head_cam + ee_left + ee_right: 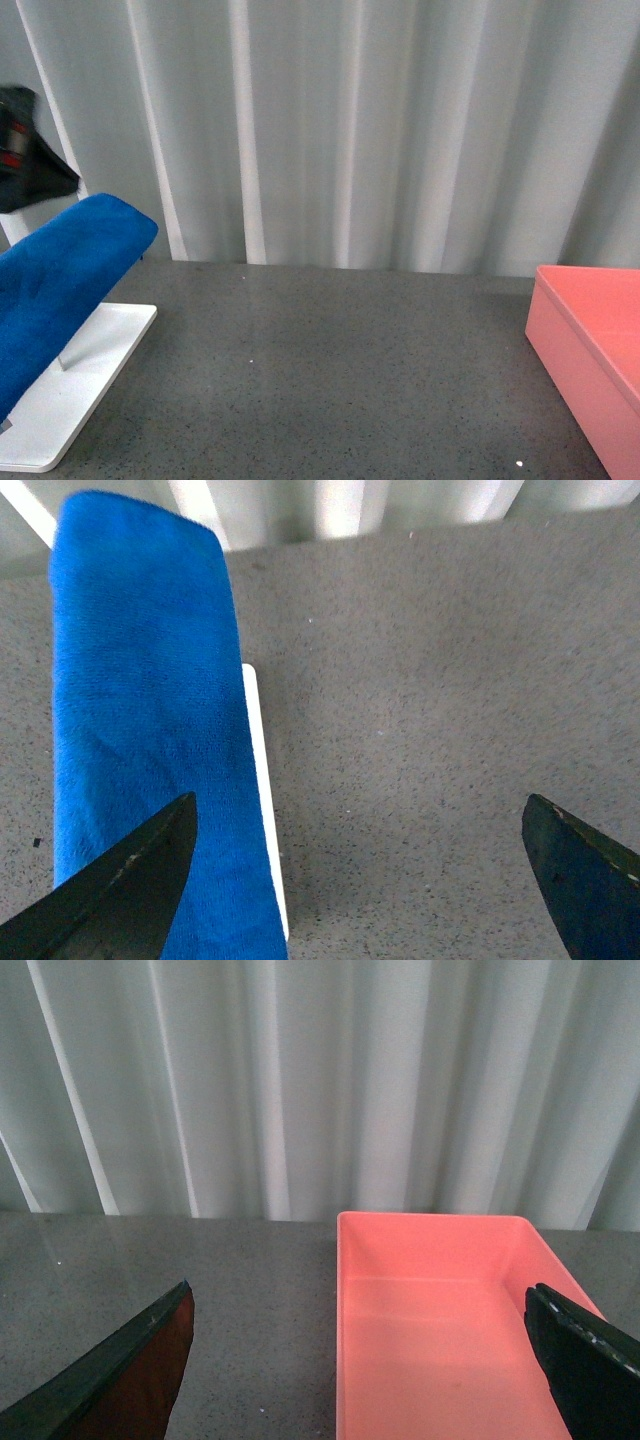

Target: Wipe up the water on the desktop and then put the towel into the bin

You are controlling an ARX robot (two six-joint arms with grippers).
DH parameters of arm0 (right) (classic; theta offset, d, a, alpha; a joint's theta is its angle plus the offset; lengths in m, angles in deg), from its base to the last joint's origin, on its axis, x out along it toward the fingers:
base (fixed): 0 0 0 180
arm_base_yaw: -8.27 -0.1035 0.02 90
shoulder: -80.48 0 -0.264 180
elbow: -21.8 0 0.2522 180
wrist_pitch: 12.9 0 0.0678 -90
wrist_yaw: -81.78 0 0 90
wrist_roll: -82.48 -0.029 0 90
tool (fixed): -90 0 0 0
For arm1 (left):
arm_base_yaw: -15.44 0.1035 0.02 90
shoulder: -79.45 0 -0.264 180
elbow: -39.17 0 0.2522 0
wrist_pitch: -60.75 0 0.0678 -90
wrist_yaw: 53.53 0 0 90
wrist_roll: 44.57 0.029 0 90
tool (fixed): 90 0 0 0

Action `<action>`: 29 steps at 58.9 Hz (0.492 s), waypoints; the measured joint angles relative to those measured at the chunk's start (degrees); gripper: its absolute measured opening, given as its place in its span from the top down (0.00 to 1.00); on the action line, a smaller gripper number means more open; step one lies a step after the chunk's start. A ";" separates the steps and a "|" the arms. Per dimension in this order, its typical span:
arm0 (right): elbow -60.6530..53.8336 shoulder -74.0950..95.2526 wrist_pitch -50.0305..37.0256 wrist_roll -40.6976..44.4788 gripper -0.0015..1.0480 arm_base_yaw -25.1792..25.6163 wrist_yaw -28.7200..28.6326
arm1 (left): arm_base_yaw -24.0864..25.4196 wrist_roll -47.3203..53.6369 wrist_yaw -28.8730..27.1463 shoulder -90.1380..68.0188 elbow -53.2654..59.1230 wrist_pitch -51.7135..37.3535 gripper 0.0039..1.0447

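**Towel on Its Rack at the Left, Both Sets of Jaws Wide**

The towel (pixel 62 285) hung folded over a rack at the left of the tabletop (pixel 340 370). It sloped up toward the far side above the rack's white base (pixel 70 400) (a thin rod showed beneath the cloth). The left arm (pixel 25 150), a dark blur, hung near the towel's raised end. The left jaws stood wide apart with nothing between them. One tip lay over the cloth, though contact could not be judged. At the right edge stood the bin (pixel 585 360), well apart from the towel. The right jaws were likewise spread wide and held nothing, facing the bin's open interior. Pale curtains (pixel 400 130) closed the far side.
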 joint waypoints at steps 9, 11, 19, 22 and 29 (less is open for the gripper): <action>0.00 0.00 0.02 0.00 0.07 0.00 0.02 | 0.92 4.90 -3.34 -13.46 -15.91 8.72 0.06; 0.00 0.00 0.00 0.00 0.07 0.00 0.02 | 1.22 5.11 -3.54 -14.99 -18.03 9.40 0.06; 0.00 0.00 0.00 0.00 0.07 0.00 0.00 | 1.95 6.43 -6.23 -19.93 -23.56 9.81 0.06; 0.00 0.00 0.02 0.00 0.07 0.00 0.00 | 2.34 6.34 -7.65 -21.53 -24.85 9.73 0.06; 0.00 0.00 0.00 0.00 0.07 0.00 0.02 | 3.37 4.28 -13.16 -25.94 -28.28 8.61 0.06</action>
